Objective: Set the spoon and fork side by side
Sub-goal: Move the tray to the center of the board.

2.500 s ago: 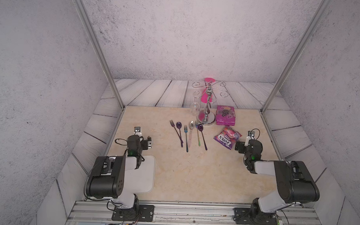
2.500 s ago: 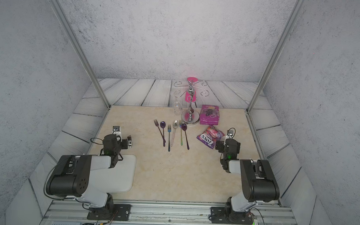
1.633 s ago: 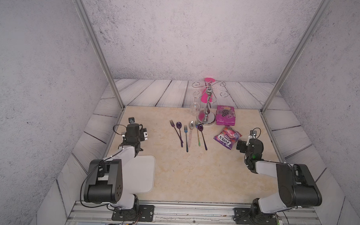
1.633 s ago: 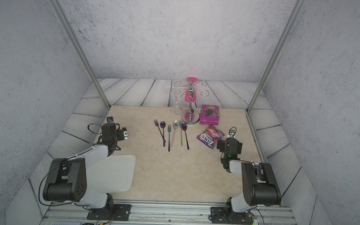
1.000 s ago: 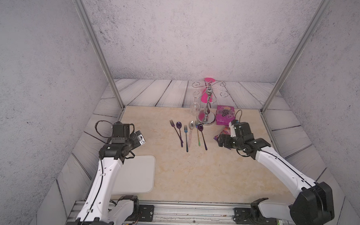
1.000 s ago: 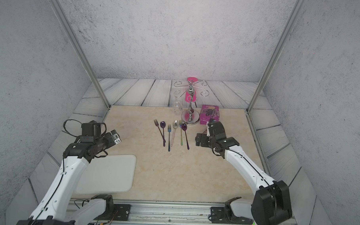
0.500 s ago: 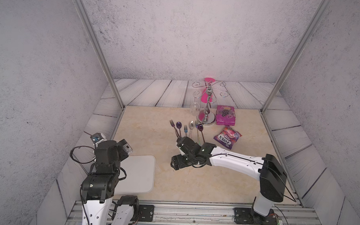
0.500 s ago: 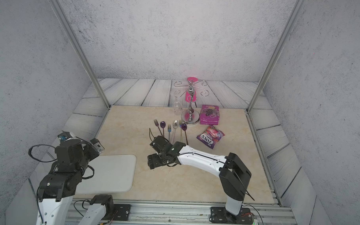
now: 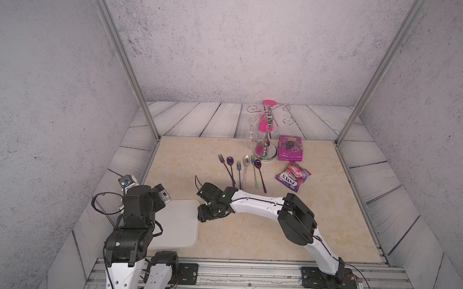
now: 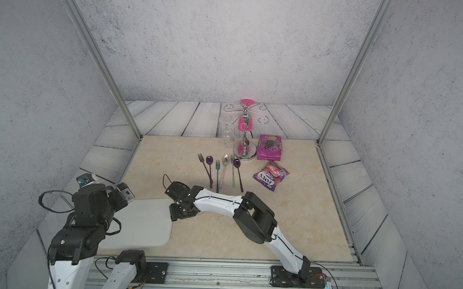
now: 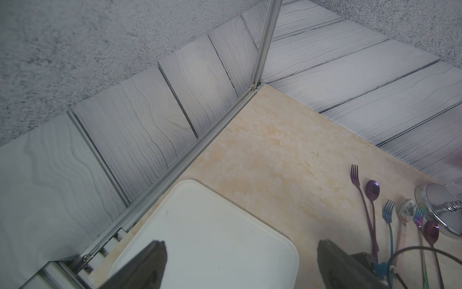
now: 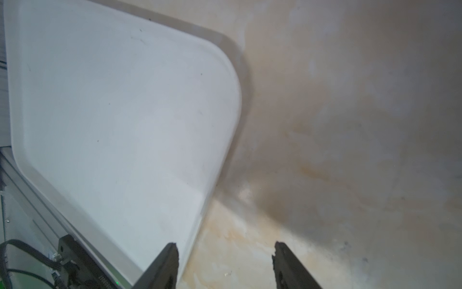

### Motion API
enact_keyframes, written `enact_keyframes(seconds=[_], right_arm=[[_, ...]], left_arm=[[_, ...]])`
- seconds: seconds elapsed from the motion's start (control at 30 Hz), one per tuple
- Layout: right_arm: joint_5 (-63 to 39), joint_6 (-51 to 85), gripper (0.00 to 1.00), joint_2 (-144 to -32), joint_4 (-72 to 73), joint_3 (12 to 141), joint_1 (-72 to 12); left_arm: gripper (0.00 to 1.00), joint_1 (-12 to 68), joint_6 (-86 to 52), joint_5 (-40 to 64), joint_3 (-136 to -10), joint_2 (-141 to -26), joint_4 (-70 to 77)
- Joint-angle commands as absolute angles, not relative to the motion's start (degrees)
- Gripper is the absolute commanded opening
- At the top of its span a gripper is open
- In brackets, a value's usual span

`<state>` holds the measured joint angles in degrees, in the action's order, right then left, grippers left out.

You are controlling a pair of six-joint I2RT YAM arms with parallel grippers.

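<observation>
Beige marbled tabletop (image 9: 248, 230) fills a grey-walled booth. Toward its far side we see six pieces of cutlery lying in a row, handles pointing back at the robot. From left to right they are a purple fork (image 9: 225, 167), a purple spoon (image 9: 230, 160), a blue fork (image 9: 239, 172), a silver spoon (image 9: 246, 161), a rainbow fork (image 9: 254, 169) and a second purple spoon (image 9: 258, 164). The first two handles meet at their near ends.

Just behind the row stands a chrome glass rack (image 9: 266, 149) with a clear wine glass (image 9: 250, 140) beside it. A purple box (image 9: 290, 151) and a Fox's candy bag (image 9: 292, 176) lie to the right.

A white tray (image 9: 179, 228) lies at the near left. The right gripper (image 12: 225, 245) is at the tray's right edge, well short of the cutlery. Its jaws are parted and empty, one finger over the rim and the other over bare tabletop. The left gripper (image 11: 241, 244) is raised above the tray, its jaws spread wide and holding nothing.
</observation>
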<state>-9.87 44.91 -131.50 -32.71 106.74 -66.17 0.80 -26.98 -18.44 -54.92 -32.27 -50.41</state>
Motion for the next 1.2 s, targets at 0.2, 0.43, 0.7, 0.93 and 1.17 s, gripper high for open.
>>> enact_keyframes(seconds=[0.2,0.43,0.7,0.93,1.17], right_arm=[[-11.94,48.25,0.39,-137.17,-35.51,111.88,-67.09],[-11.70,48.76,0.30,-137.49,-36.14,111.25,-66.69],[-11.27,49.11,0.00,-136.95,-37.09,110.15,-66.03],[-7.55,44.26,0.00,-126.03,-39.32,98.25,-63.30],[-4.23,39.81,0.00,-105.57,-37.53,71.93,-54.82]], left_arm=[[1.00,3.20,-23.92,-20.13,-52.66,-31.47,-48.85],[0.99,4.00,-23.47,-19.77,-53.02,-31.55,-48.33],[0.99,4.33,-23.47,-17.61,-53.26,-32.34,-47.92],[0.99,4.40,-23.00,-14.67,-54.24,-33.84,-47.91],[0.99,4.49,-23.20,-11.93,-53.90,-35.49,-47.64]])
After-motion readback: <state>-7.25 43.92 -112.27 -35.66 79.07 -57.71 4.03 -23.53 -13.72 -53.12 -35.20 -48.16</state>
